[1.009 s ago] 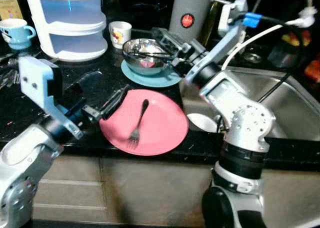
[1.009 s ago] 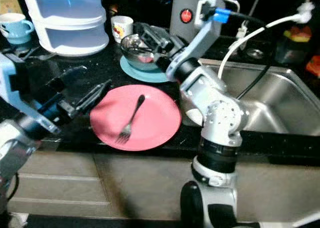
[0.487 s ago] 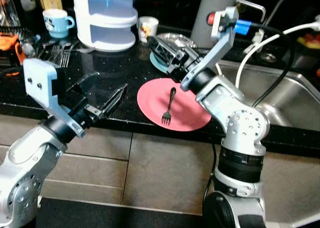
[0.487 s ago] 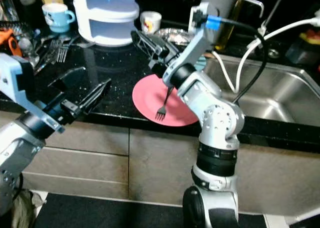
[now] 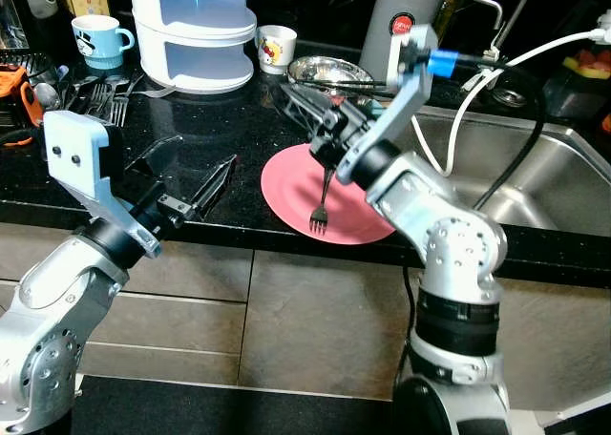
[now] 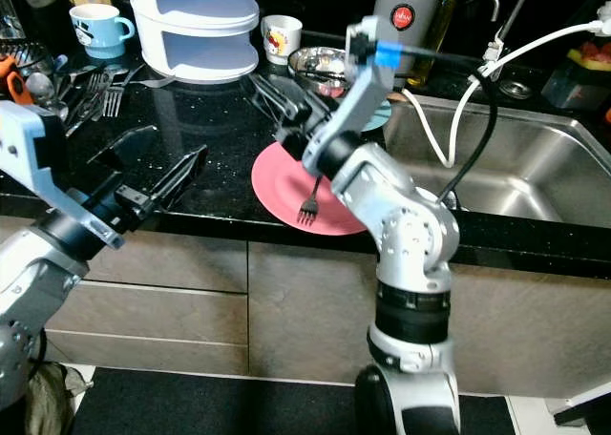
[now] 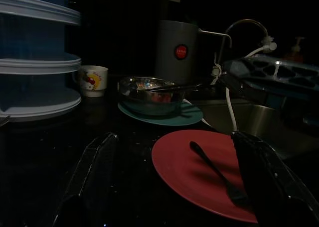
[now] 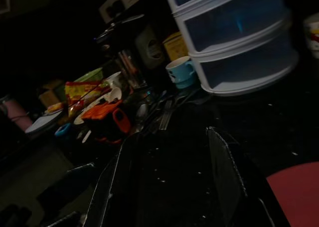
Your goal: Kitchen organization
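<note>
A pink plate [image 5: 355, 198] lies near the counter's front edge with a black fork [image 5: 322, 202] on it. Behind it a steel bowl [image 5: 329, 71] holding a utensil sits on a teal saucer [image 7: 169, 116]. My left gripper [image 5: 205, 156] hovers at the counter's front edge, left of the plate, open and pointing at it; in the left wrist view its fingers [image 7: 94, 177] frame the plate [image 7: 199, 172] with nothing held. My right gripper [image 5: 307, 109] is open and empty above the counter at the plate's far left rim, pointing left towards the white drawers.
A white stacked drawer unit [image 5: 196, 30], a blue mug [image 5: 95, 39] and a small white cup [image 5: 277, 46] stand at the back. Loose cutlery [image 5: 95, 92] lies far left. A grey canister [image 5: 396, 25] stands behind the bowl. The steel sink [image 5: 544, 182] is on the right.
The camera has pulled back, so the whole scene shifted. My right gripper has moved and now sits lower, by the plate's far rim. The left gripper stands slightly further from the plate.
</note>
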